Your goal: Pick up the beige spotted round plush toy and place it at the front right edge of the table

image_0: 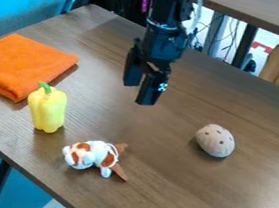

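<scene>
One beige toy potato (pixel 215 141) lies view-right of the parted fingers (pixel 150 90).

The yellow pepper (pixel 49 111) stands upright on the wooden tabletop (pixel 153 195), with its green stem on top. Just beside it, behind and to the left, lies the orange cloth (pixel 20 65), folded flat. Near the pepper, in front and to the right, lies the white toy animal (pixel 98 154) with orange-brown patches. The rounded beige object (pixel 215 141) with dark spots rests well apart from the pepper, to its right.
</scene>
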You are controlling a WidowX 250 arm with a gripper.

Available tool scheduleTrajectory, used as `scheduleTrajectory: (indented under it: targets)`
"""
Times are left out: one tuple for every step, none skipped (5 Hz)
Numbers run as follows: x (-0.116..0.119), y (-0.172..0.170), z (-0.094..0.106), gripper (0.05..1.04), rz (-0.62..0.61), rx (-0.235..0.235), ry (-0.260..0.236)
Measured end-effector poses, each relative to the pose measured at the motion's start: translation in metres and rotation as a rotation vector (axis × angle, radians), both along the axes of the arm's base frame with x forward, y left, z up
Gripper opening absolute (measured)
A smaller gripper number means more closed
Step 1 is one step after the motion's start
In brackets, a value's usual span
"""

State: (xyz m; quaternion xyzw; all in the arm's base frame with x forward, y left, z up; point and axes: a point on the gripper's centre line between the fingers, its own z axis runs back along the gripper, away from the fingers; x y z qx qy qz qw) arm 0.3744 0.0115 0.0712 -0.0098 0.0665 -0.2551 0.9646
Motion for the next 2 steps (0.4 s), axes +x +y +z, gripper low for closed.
scheduleTrajectory:
  targets:
    - [0.002,-0.027,-0.001,1.001,-0.057,-0.014,-0.012]
    - [0.010,-0.044,0.004,1.001,-0.037,0.000,-0.059]
